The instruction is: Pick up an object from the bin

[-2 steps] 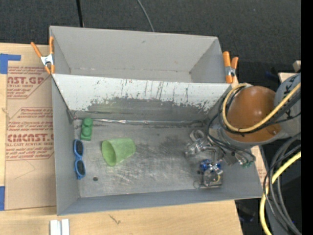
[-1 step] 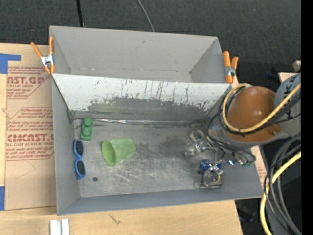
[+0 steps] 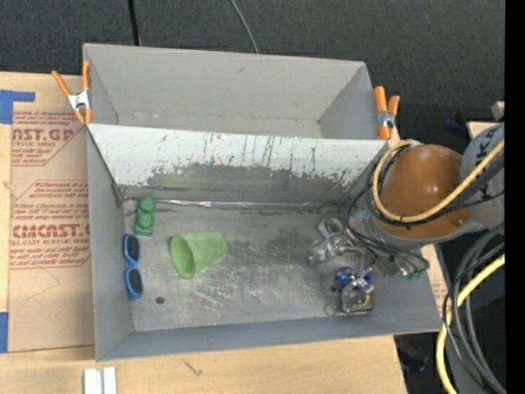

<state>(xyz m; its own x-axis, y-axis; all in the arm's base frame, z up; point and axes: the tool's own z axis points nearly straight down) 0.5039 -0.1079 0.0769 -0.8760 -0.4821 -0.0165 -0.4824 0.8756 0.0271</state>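
Pincer (image 3: 351, 292) low in the bin's (image 3: 238, 306) near-right corner, close to the wall; can't tell if wide or narrow. Small blue something (image 3: 354, 281) at its tip, unclear what. Green cup (image 3: 198, 253) and blue sunglasses (image 3: 131, 268) well off left. Might just scrape wall, come up empty.

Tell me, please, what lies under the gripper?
A small blue thing shows beneath the gripper on the bin floor; its body covers whatever else lies there.

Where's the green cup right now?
Camera view: the green cup lies on its side left of centre on the bin floor, right of the blue sunglasses, far from the gripper.
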